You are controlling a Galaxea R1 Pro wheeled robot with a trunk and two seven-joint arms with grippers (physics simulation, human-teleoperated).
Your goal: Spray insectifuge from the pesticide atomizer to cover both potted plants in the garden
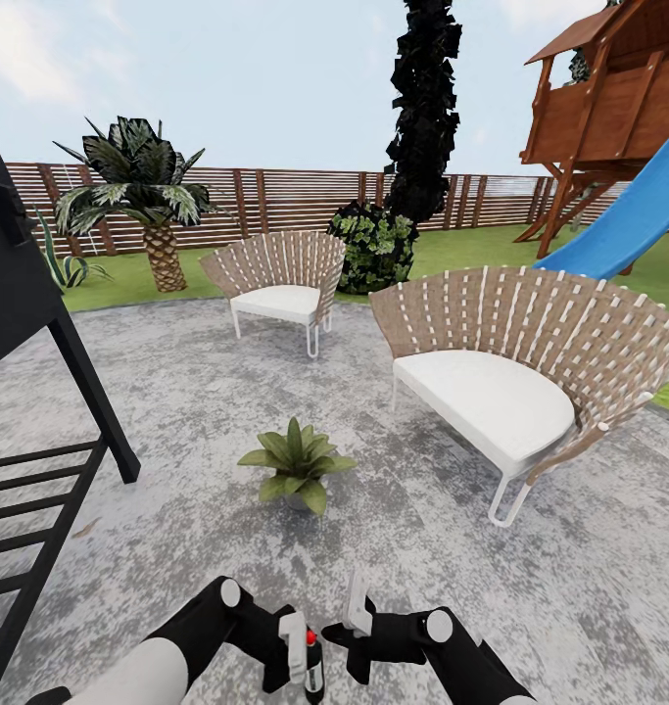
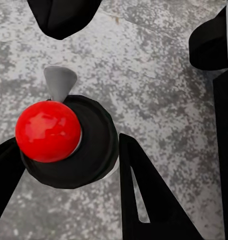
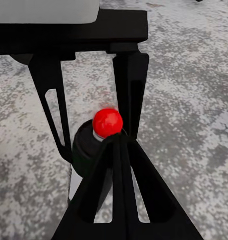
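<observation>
The pesticide atomizer is a slim dark bottle with a white label and a red ball on its head. It stands upright low in the head view, with my left gripper shut on it. In the left wrist view the atomizer sits between my dark fingers. My right gripper is shut, its joined tips right beside the red ball of the atomizer. One potted plant, a low green rosette, stands on the grey stone patio ahead of both grippers. The second plant is out of view.
Two woven chairs with white cushions stand on the patio, one far and one near right. A black slatted frame is close on the left. A palm, a bush, the wooden fence and a blue slide lie beyond.
</observation>
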